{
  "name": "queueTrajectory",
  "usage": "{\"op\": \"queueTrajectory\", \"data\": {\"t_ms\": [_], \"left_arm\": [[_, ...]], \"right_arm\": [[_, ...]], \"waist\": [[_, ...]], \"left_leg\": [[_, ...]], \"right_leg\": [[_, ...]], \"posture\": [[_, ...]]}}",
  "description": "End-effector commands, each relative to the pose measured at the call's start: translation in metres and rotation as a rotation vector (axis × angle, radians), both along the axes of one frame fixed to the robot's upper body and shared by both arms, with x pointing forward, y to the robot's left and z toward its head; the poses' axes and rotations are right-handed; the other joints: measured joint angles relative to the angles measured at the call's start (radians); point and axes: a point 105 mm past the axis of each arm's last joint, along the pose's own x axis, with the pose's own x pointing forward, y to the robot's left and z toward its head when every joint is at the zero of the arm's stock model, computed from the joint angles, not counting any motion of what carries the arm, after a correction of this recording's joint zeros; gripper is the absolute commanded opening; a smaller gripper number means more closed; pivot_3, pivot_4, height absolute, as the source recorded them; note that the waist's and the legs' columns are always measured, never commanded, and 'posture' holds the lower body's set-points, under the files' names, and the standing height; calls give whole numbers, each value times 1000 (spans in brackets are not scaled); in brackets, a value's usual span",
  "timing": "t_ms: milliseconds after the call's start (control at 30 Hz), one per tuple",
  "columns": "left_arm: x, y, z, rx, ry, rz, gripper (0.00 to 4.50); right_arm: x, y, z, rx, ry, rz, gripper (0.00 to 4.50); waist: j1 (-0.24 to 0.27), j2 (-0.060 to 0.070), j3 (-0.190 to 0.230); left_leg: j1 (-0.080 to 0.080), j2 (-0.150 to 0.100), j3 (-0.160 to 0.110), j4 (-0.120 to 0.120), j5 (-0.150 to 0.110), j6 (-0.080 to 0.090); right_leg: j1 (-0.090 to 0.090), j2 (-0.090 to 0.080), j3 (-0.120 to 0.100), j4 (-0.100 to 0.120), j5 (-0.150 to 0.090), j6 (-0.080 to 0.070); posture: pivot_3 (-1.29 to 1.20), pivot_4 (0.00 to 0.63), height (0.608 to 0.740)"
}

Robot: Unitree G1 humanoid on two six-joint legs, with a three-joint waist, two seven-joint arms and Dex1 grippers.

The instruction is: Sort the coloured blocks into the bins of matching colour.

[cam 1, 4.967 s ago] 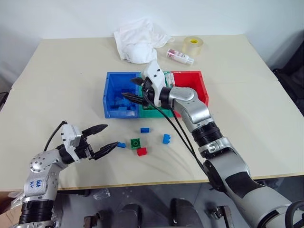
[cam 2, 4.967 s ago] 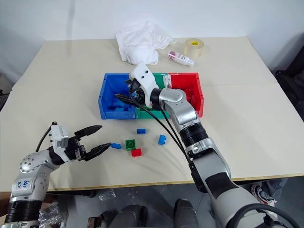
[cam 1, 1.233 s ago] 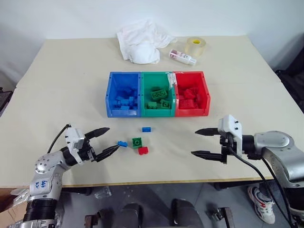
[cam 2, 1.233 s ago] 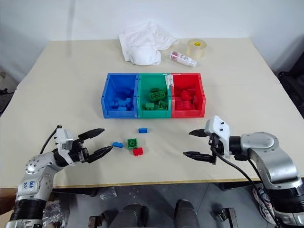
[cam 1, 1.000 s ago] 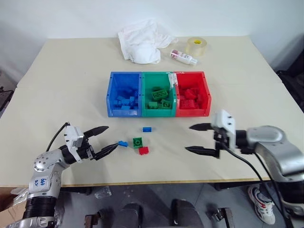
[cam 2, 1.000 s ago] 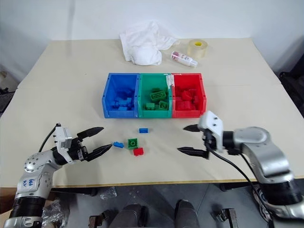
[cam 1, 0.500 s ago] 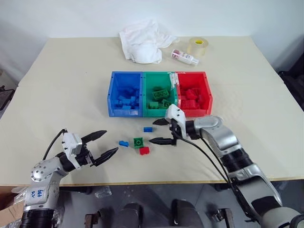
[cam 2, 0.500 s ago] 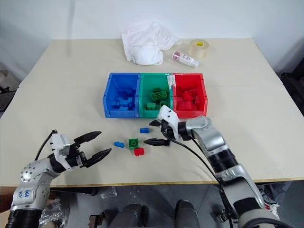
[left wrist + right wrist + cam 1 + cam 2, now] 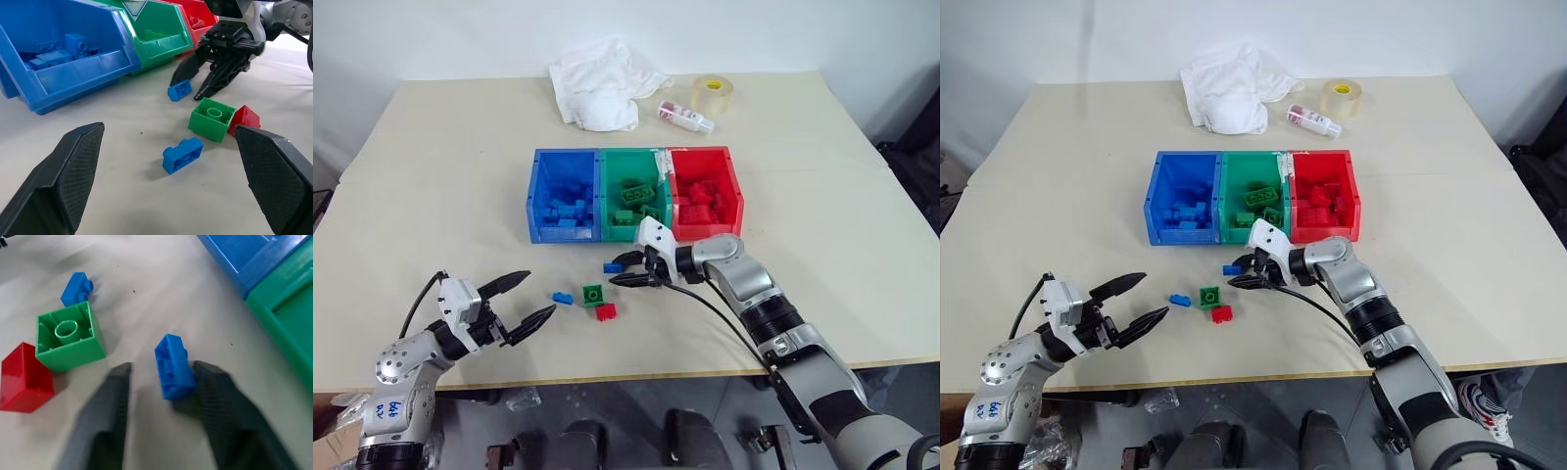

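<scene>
Working across the table (image 9: 431, 176) from the robot's left. Left gripper (image 9: 529, 299) spread wide, empty, hovering level, short of a small blue block (image 9: 565, 298); best left parked. Next along: green block (image 9: 593, 293) lying studs-down, hollow side up, with red block (image 9: 605, 311) touching its near corner. Just beyond these, second blue block (image 9: 171, 366) lying between the fingers of the right gripper (image 9: 623, 270), which reaches in from the right, tilted slightly down. Jaws narrowed; one finger touching the block, the other still apart from it, so grip not yet made. Advice: centre block before squeezing, avoid nudging green neighbour, confirm both pads seated, then lift straight up. Destination: blue bin (image 9: 540, 196), leftmost of the three joined bins, beside green bin (image 9: 607, 186) and red bin (image 9: 732, 186), just behind the gripper.
</scene>
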Motion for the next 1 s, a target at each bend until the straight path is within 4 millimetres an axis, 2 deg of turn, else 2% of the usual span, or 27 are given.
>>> {"op": "queueTrajectory", "data": {"t_ms": [33, 67, 100, 167, 333, 433, 600, 833, 1000], "left_arm": [[0, -2, 10, -7, -45, -8, 4500], [0, -3, 10, -7, -46, -9, 4500], [1, -3, 10, -6, -46, -12, 4500], [1, -3, 10, -6, -46, -16, 4500], [2, -6, 10, -8, -47, -27, 4500], [3, -6, 10, -6, -47, -37, 4500], [6, -8, 12, -3, -55, -46, 4500], [5, -8, 12, -2, -59, -48, 4500], [6, -9, 12, -5, -56, -51, 4500]], "right_arm": [[-6, 4, 23, 48, -68, 41, 719], [-8, 4, 27, 57, -75, 48, 352], [-10, 4, 32, 68, -85, 52, 269], [-13, 4, 39, 81, -99, 58, 274], [-19, 9, 75, 165, -161, 76, 274], [-3, 21, 109, 231, -246, 23, 274], [26, 41, 138, 278, -326, -69, 274], [31, 53, 148, 332, -346, -67, 2640], [28, 43, 142, 324, -342, -52, 4406]], "waist": [[0, 0, 0], [0, 0, 0], [1, 0, 0], [2, 0, 0], [3, 0, 0], [0, 0, 0], [-10, 1, 0], [-16, 1, 0], [-26, 1, 0]], "left_leg": [[0, 0, 0, 0, 0, 0], [0, 0, 0, 0, 0, 0], [0, 0, 0, 0, 0, 0], [0, 0, 0, 0, 0, 0], [0, 0, 0, 0, 0, 0], [0, 0, 0, 0, 0, 0], [0, 1, 0, -1, 0, -1], [0, -2, -2, -2, 0, -1], [0, -1, -2, -2, 0, -1]], "right_leg": [[0, 0, 0, 0, 0, 0], [0, 0, 0, 0, 0, 0], [0, 0, 0, 0, 0, 0], [0, 0, 0, 0, 0, 0], [0, 0, 0, 0, 0, 0], [0, 0, 0, 0, 0, 0], [-2, 0, 0, 3, -1, -1], [-2, -1, 0, 3, 0, -1], [-2, 0, 0, 3, 0, -1]], "posture": [[0, 150, 740], [0, 150, 740], [0, 150, 740], [0, 150, 740], [0, 150, 740], [0, 150, 740], [0, 150, 740], [0, 150, 740], [0, 150, 740]]}}
